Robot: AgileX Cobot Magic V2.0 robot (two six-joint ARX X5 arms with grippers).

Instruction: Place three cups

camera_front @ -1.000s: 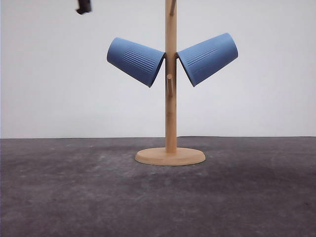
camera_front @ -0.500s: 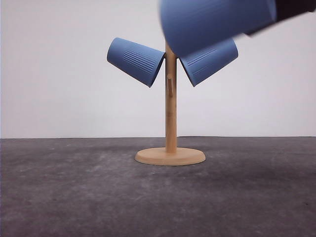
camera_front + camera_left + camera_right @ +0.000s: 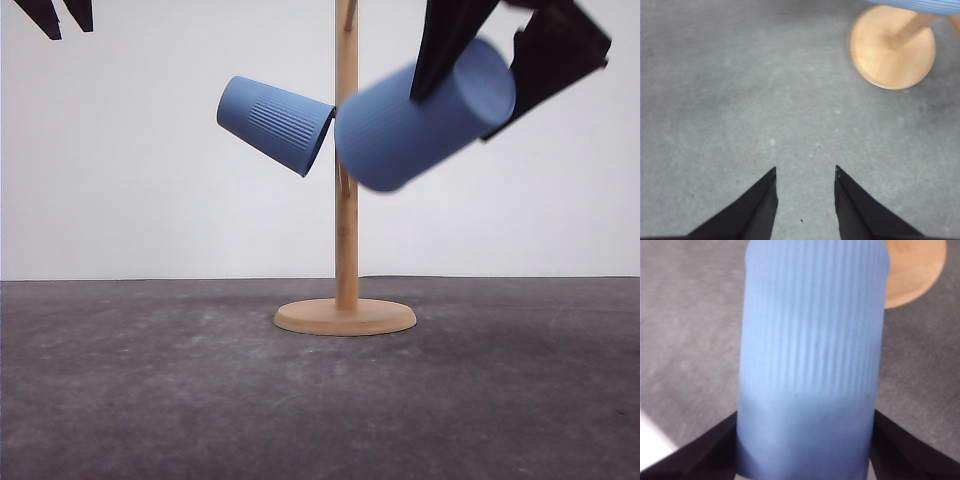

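A wooden cup stand (image 3: 346,200) rises from a round base (image 3: 345,317) on a dark grey table (image 3: 150,400), set toward the far edge near its middle, against a plain white wall.

One light-blue ribbed cup (image 3: 274,124) hangs on a peg on the left side of the pole, tilted, its open mouth against the pole and its flat base pointing up and outward.

The right gripper (image 3: 505,50) comes in from the upper right, its dark fingers clamped on either side of a second blue cup (image 3: 420,115). This cup is held tilted in the air, its wider end down and to the left, overlapping the pole at about the height of the hung cup. It is blurred. From the right wrist camera the same cup (image 3: 812,355) runs lengthwise between the two dark fingers (image 3: 695,452), with the stand's base beyond it.

The left gripper (image 3: 62,14) is at the upper left, well apart from the stand. From its wrist camera the left gripper (image 3: 805,172) has its fingers parted with nothing between them, above bare table, the stand's base off to one side.
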